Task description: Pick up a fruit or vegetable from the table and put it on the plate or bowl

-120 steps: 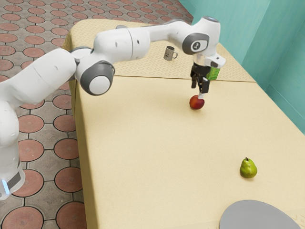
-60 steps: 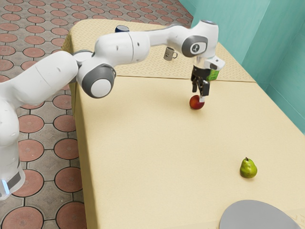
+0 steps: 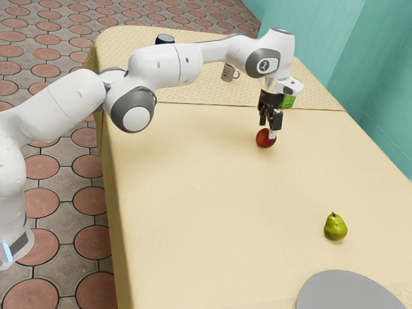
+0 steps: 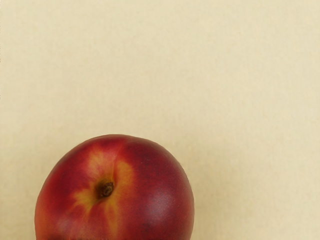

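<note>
Beneath the gripper (image 3: 273,132), a red, yellow-streaked nectarine (image 4: 115,195), apparently touching it.

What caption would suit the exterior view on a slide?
Gripper right over a red peach on the beige table; pear and grey plate lie nearer.

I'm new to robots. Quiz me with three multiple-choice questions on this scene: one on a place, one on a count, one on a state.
1. Where is the pear? A beside the mug; B in a bowl; C on the table near the grey plate.
2. How many fruits are on the table? A one; B two; C three.
3. The peach is: A whole, stem end up; B cut in half; C peeled.
Answers: 1C, it stands near the plate; 2B, pear and peach; 3A, the wrist view shows its stem pit.
</note>
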### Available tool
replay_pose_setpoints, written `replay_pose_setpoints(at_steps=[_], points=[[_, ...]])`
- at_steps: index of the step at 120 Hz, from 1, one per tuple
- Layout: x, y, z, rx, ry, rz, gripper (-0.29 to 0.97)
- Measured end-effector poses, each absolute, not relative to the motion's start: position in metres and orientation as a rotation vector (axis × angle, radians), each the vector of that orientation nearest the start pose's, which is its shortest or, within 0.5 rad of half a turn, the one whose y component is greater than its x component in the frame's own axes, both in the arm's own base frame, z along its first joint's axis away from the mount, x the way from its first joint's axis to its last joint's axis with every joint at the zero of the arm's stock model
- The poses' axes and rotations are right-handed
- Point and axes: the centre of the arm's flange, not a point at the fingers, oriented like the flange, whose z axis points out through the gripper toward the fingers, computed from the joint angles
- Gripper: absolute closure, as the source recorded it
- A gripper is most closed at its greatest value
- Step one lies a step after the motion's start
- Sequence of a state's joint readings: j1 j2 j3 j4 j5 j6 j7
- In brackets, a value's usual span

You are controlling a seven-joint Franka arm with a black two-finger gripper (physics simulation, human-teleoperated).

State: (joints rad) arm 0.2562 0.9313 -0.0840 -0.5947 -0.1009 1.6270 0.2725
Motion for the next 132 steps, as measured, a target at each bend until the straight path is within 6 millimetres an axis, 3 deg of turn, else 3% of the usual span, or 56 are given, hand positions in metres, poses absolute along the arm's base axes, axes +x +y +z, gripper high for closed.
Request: replay_pose_setpoints(at_steps=[77, 132], points=[[0.765, 0.157, 0.458, -3.281, 0.125, -0.229, 0.00], [0.768, 0.154, 0.435, -3.303, 0.132, -0.174, 0.00]])
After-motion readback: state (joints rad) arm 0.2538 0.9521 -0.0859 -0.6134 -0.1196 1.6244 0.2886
